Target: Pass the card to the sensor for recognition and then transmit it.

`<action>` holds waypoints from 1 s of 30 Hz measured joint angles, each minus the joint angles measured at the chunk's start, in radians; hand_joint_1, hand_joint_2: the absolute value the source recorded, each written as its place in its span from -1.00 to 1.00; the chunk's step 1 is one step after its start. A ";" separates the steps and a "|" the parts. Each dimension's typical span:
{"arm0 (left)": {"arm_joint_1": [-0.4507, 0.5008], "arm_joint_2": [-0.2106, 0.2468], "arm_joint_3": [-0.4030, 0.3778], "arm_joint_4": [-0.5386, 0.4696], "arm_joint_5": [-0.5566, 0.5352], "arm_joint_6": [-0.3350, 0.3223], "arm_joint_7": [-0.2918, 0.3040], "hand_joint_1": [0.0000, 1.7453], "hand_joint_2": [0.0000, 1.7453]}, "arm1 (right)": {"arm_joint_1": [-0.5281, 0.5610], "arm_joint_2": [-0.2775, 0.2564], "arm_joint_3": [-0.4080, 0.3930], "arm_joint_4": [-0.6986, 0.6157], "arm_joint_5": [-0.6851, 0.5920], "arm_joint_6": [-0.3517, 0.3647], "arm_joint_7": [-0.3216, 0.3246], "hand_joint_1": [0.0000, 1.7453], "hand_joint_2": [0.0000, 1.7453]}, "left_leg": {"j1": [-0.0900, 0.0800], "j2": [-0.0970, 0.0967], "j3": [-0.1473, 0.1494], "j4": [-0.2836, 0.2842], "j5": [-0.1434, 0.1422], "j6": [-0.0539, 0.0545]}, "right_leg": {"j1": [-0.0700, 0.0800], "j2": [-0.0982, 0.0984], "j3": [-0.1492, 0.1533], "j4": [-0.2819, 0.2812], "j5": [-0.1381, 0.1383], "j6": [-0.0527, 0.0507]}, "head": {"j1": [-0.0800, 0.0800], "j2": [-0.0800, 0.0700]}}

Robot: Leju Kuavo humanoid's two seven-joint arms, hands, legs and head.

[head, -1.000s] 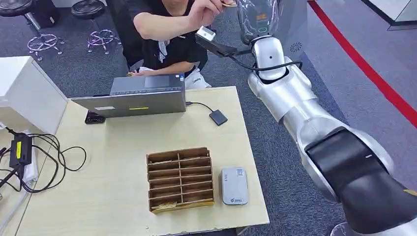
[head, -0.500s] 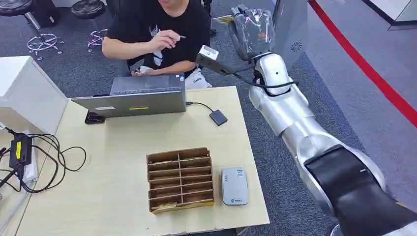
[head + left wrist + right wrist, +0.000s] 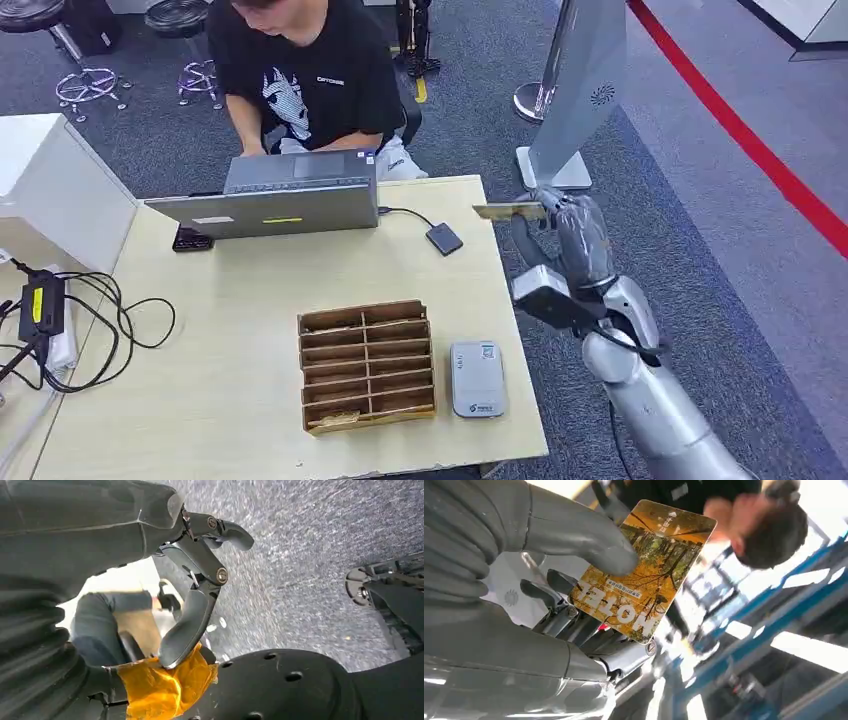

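Not much you can actually read here. The card (image 3: 646, 567) has big white letters on its yellow forest picture, upside down in the right wrist view, looks like "NOTEL" or something close, plus smaller lines too tiny to read. The person's black T-shirt (image 3: 320, 85) has a small white word, illegible.
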 joint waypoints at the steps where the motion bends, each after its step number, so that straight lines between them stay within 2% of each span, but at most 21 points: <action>1: 0.001 0.001 0.008 0.000 0.004 0.001 0.000 -1.00 1.00 | 0.054 -0.020 -0.015 -0.050 -0.009 0.032 -0.013 1.00 1.00 | 0.000 0.000 -0.001 0.000 0.000 0.000 | 0.000 0.000 0.000 0.000 0.000 0.000 | 0.000 0.000; 4: 0.007 0.003 0.029 0.000 0.011 0.003 0.000 -1.00 1.00 | 0.160 -0.065 -0.045 -0.138 -0.019 0.117 -0.032 1.00 1.00 | 0.000 0.001 -0.001 0.000 0.000 0.000 | 0.000 0.001 0.000 0.000 0.000 0.000 | 0.000 0.000; 7: 0.007 0.005 0.043 0.000 0.014 0.003 0.000 -1.00 1.00 | 0.210 -0.102 -0.050 -0.180 0.021 0.198 -0.033 1.00 1.00 | 0.000 0.002 0.000 0.000 0.000 0.000 | 0.000 0.001 0.000 0.000 0.000 0.000 | -0.001 0.000; 11: 0.007 0.006 0.050 0.000 0.002 -0.001 0.000 -1.00 1.00 | 0.211 -0.131 -0.018 -0.175 0.081 0.271 -0.014 1.00 1.00 | 0.000 0.002 0.001 0.000 0.000 0.000 | 0.000 0.002 0.001 0.000 0.001 0.000 | 0.000 0.000; 14: 0.005 0.006 0.050 0.000 -0.015 -0.003 0.000 -1.00 1.00 | 0.166 -0.132 0.043 -0.125 0.120 0.311 0.012 1.00 1.00 | 0.000 0.002 0.001 0.000 0.001 -0.001 | 0.000 0.002 0.001 0.001 0.001 0.000 | 0.000 0.000; 16: 0.003 0.006 0.050 0.000 -0.028 -0.006 0.000 -1.00 1.00 | 0.116 -0.127 0.110 -0.069 0.152 0.308 0.039 1.00 1.00 | 0.000 0.002 0.001 0.000 0.001 -0.001 | 0.000 0.002 0.002 0.001 0.001 0.000 | 0.000 0.000; 22: -0.005 0.004 0.050 0.000 -0.047 -0.015 0.000 -1.00 1.00 | -0.017 -0.061 0.317 0.126 0.200 0.260 0.140 1.00 1.00 | 0.000 0.002 0.001 0.000 0.001 -0.001 | 0.000 0.002 0.002 0.001 0.001 0.000 | 0.000 0.000; 25: -0.005 0.004 0.050 0.000 -0.053 -0.015 0.000 -1.00 1.00 | -0.057 -0.038 0.377 0.207 0.201 0.249 0.164 1.00 1.00 | 0.000 0.002 0.001 0.000 0.001 -0.001 | 0.000 0.002 0.002 0.001 0.001 0.000 | 0.000 0.000; 30: -0.005 0.004 0.050 0.000 -0.055 -0.016 0.000 -1.00 1.00 | -0.093 -0.023 0.423 0.278 0.200 0.242 0.167 1.00 1.00 | 0.000 0.002 0.001 0.000 0.001 -0.001 | 0.000 0.002 0.002 0.001 0.001 0.000 | 0.000 0.000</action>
